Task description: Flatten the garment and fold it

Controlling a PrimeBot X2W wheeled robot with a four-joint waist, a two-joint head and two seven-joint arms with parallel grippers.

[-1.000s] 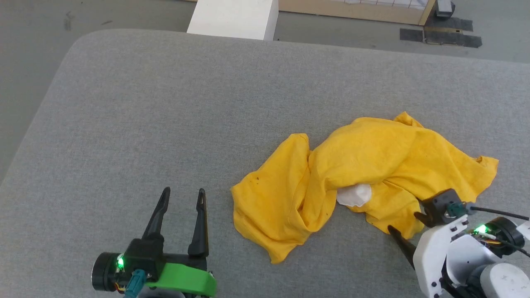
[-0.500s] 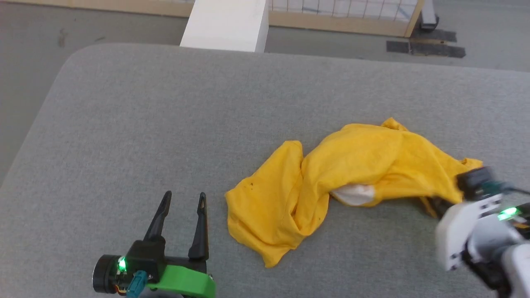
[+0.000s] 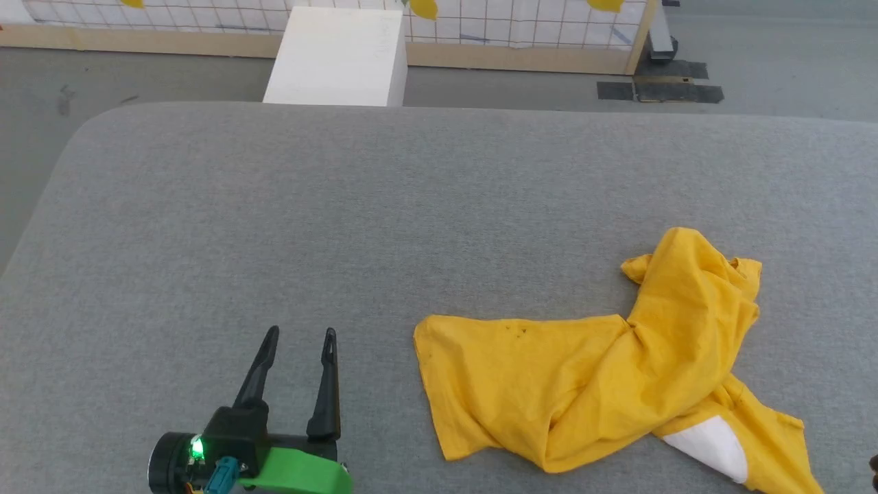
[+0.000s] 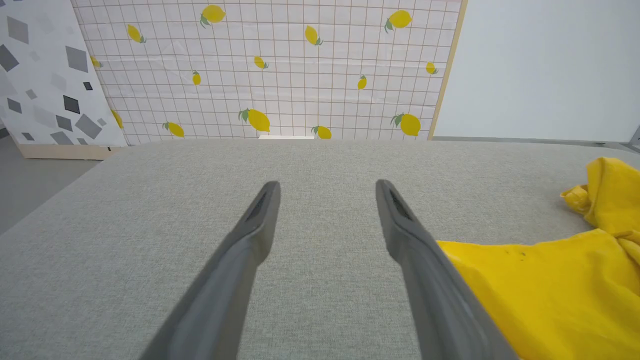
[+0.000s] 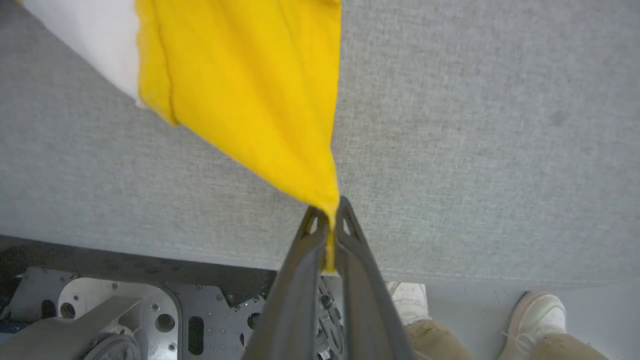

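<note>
1. Right gripper (image 5: 327,222): at the near edge of the grey table (image 3: 343,206), with its fingers clamped tight on a yellow corner of the garment (image 3: 583,384). The cloth runs taut from the tips.
2. Below that edge are the robot's metal base (image 5: 100,310) and a person's pale shoes (image 5: 542,310).
3. The garment is crumpled on the table's near right part. A white patch (image 3: 713,446) shows at its near end, and one lobe bunches up farther back. Print details are probably folded under.
4. Left gripper (image 3: 302,333): near left, with its fingers spread and nothing between them. It is beside the garment's left edge, not touching it.
5. Past the far edge is a white box (image 3: 336,58), then a lemon-print grid panel (image 4: 280,75).
</note>
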